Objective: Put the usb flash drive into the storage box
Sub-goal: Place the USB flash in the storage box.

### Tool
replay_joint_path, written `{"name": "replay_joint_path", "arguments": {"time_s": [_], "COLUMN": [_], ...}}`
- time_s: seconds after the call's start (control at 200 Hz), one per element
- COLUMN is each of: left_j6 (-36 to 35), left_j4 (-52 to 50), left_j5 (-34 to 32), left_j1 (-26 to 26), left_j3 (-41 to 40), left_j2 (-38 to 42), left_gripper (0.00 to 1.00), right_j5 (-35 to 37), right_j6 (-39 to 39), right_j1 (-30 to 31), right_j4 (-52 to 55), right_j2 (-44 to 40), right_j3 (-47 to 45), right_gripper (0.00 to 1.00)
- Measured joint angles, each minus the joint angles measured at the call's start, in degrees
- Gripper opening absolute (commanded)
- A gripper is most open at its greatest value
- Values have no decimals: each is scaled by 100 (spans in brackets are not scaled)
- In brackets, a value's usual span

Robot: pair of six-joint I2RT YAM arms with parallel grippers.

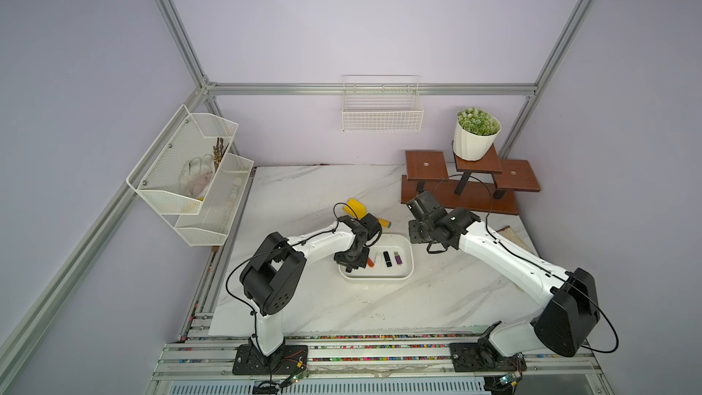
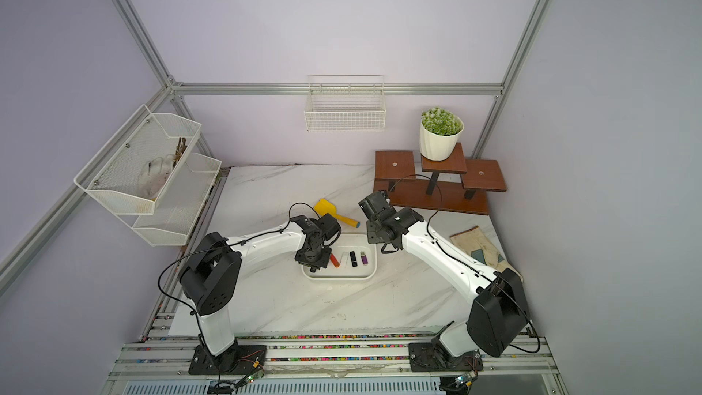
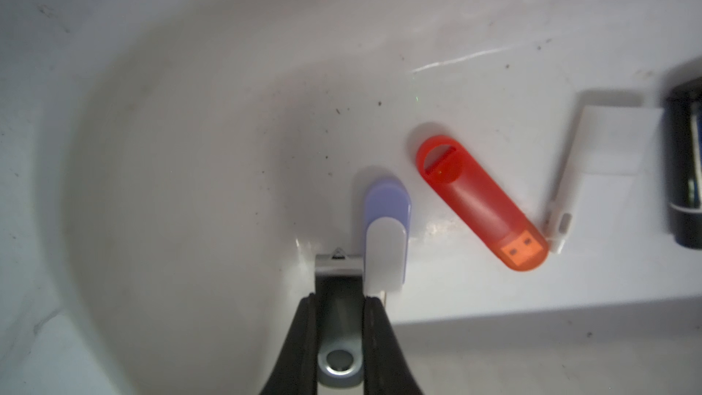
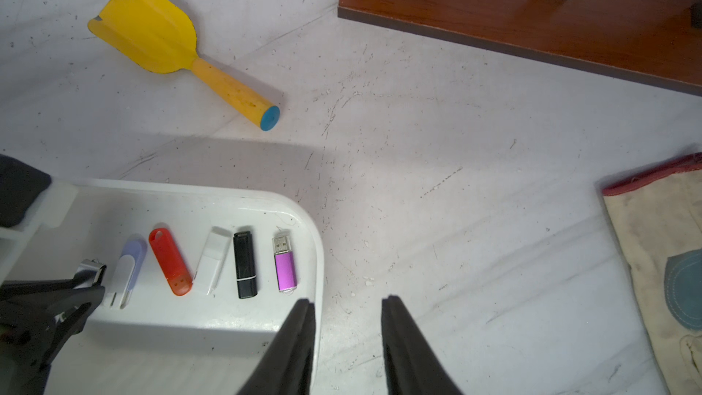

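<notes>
Judging by its metal shell, the silver flash drive (image 3: pixel 338 267) is taken to be light, stiff and rather slippery. It is pinched across its narrow sides by the fingers (image 3: pixel 302 340) of the left gripper (image 3: pixel 339 297), low inside the storage box (image 4: pixel 182 188), just beside a lilac drive (image 3: pixel 385 222). A hold on the long edges is advised. The right gripper (image 4: pixel 347 303) is kept spread and empty above the worktop (image 4: pixel 418 146).
</notes>
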State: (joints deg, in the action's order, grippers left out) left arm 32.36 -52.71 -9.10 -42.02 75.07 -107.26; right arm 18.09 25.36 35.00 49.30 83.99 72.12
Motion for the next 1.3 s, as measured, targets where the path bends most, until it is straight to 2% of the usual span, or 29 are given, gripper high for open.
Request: {"name": "replay_joint_path", "arguments": {"time_s": [0.315,0.395,0.81,1.165,1.3], "left_j6": [0,-2,-13,-24,-50], "left_j4": [151,151,151,136,57], "left_j5": [-238,-273,-337,-337,-337], "left_j1": [0,0,0,0,0], "left_j3": [2,2,4,149,518], "left_j2": [-138,-175,-181,-142,44], "left_gripper": [0,9,35,39,41], "right_j5": [-2,-2,-11,-83,-90], "right_j6": [-2,-2,-2,-2,-2], "right_j1": [-2,-2,-2,-2,-2], "right_j4": [2,2,4,7,7], "right_j2": [0,0,-17,-37,-68], "right_j3": [0,0,0,-2,-2], "right_gripper": [35,35,36,35,36]}}
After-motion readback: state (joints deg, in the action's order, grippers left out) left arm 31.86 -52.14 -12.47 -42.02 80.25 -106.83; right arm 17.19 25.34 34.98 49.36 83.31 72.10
